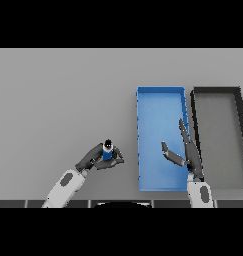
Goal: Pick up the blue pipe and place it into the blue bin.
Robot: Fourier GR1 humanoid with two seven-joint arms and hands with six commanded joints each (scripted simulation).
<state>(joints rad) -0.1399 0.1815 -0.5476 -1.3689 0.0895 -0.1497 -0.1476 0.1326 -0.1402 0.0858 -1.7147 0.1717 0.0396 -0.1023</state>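
The blue pipe (107,153), a short piece with a dark top, is seen left of centre in the lower half of the frame, gripped by the curled fingers of the left robot hand (99,158) just above the grey tabletop (58,100). The blue bin (141,140) is placed just to its right, apart from the pipe. The right robot hand (185,152) is held over the bin's lower right part, fingers straight and thumb spread. A black bin (240,120) is set beside the blue one, at the right edge
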